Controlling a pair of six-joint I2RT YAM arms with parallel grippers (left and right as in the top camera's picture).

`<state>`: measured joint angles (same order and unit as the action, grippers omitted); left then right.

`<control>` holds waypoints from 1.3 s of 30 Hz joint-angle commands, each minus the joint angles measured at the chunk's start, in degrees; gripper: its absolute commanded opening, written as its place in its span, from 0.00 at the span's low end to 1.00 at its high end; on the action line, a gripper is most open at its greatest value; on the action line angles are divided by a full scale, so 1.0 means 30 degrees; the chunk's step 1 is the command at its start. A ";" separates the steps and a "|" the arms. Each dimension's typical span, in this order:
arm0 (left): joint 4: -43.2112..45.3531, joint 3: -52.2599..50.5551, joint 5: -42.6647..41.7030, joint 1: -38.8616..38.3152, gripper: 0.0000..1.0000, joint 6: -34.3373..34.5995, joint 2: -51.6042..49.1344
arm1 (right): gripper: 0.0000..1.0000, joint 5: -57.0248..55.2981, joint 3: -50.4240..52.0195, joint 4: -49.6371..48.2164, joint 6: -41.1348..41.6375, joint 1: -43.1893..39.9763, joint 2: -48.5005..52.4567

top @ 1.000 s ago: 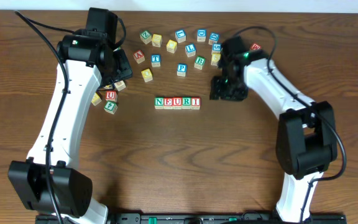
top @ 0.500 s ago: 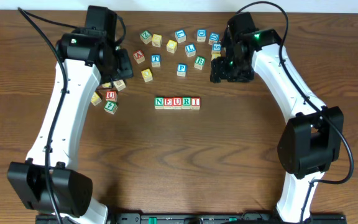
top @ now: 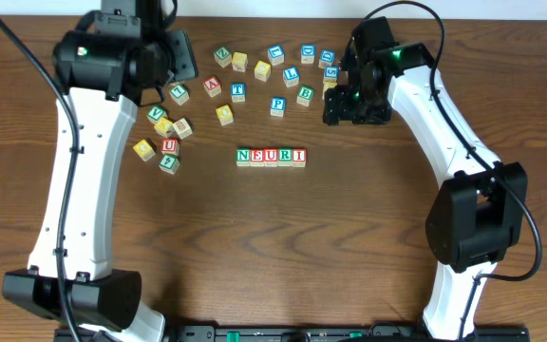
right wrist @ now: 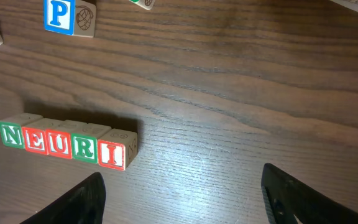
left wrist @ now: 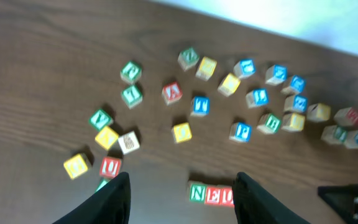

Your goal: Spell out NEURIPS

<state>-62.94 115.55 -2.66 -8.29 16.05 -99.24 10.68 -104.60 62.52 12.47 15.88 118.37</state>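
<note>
A row of blocks reading NEURI is laid at the middle of the table, with the P block near behind it. The right gripper is spread and empty; the left gripper, seen blurred, seems likewise.

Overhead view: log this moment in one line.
row of pale wooden letter cubes: reads NEURI | blue-lettered wooden P cube: loose, unplaced | right claw: open, empty | left claw: open, empty

Left arm stretched up the table's left edge, left gripper raised, jaws parted and empty, right arm bent inward from the right edge, right gripper low, jaws wide apart, empty
</note>
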 commanded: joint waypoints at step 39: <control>-0.0845 0.1166 0.0117 0.0080 0.52 -0.0772 -0.1326 | 0.89 -0.1151 -0.0386 0.0342 -0.0233 -0.0138 0.0007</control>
<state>-65.01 118.17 -2.66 -8.29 14.72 -103.20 7.68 -104.62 63.88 12.10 15.88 118.37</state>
